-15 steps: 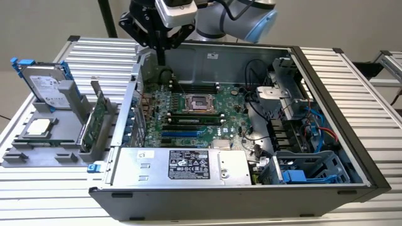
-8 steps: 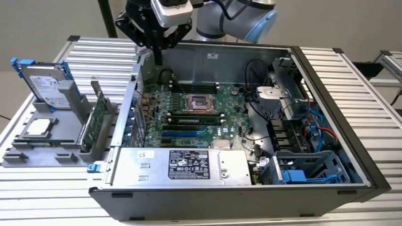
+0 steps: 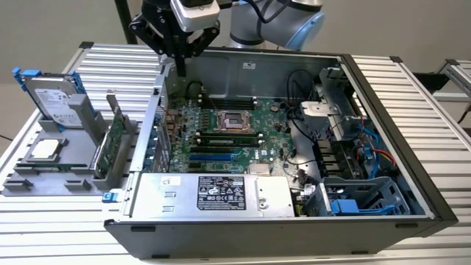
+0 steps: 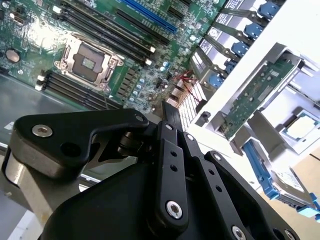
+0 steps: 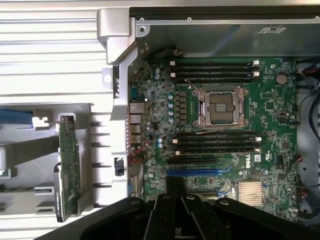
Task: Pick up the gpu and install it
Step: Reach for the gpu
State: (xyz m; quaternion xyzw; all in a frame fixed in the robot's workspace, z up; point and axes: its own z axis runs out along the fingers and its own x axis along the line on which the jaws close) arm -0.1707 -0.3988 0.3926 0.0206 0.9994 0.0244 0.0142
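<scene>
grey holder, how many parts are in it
4: hard drive standing upright, cpu chip lying flat, memory stick in the slot in front of it, gpu on edge nearest the case; none seems hidden.

The gpu (image 3: 110, 144), a thin green circuit-board card with a silver bracket at one end, stands on edge in a slot of the grey holder (image 3: 44, 185) on the exterior view's left, just beside the computer case (image 3: 257, 237).

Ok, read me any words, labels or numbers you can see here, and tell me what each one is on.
Nothing here can be quoted with confidence.
The power supply label: print too small to read.
The hard drive label: blurred.
The motherboard: white markings too small.
The case wall sticker: too small.
</scene>
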